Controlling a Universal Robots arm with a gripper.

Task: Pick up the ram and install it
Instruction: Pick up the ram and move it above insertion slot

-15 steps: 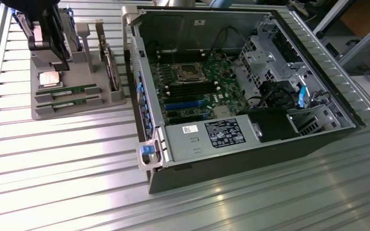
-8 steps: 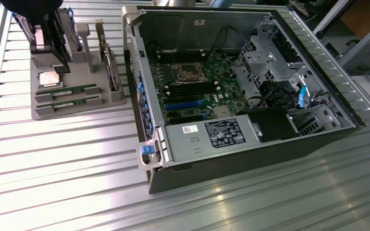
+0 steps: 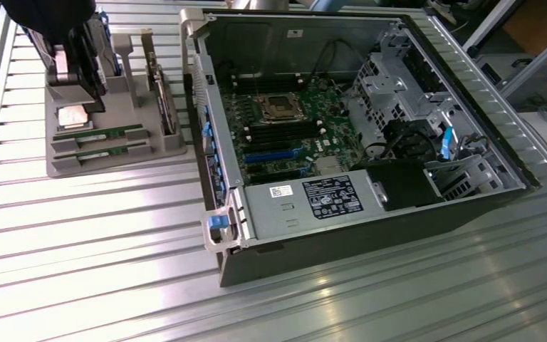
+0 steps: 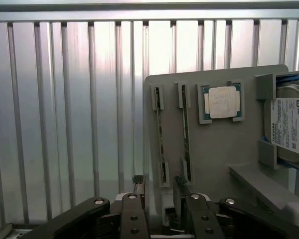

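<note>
**Figure: memory installation at an early stage, before any grasp.** Wrist view: the tool [image 4: 159,185] hangs over one end of the grey parts holder [image 4: 214,149]. It is released, its two black fingers [image 4: 134,211] standing apart with nothing clamped between them. The ram [image 4: 160,132], a narrow green stick set on edge in its slot of the holder, runs away from the tool along the line of the gap between the fingers. No fingertip touches it yet. A second ram stick [image 4: 185,132] stands parallel in the neighbouring slot. Beyond it are the square processor chip [image 4: 223,102] in its recess and a hard drive [image 4: 289,132] at the holder's edge.

Exterior view: the holder sits on the ribbed aluminium desk [image 3: 83,256] at the exterior view's left, with the arm [image 3: 55,28] above it. The open computer case [image 3: 350,246] lies just beside the holder, to the exterior view's right. Inside the case, the motherboard [image 3: 321,132] shows long black memory slots [image 3: 278,134] beside the processor socket [image 3: 278,107], and no green stick appears to stand in them.

Judged state: the approach to the ram is still under way, while the grasp, the lift, the carry to the case and the seating in a slot are all not yet done
</note>
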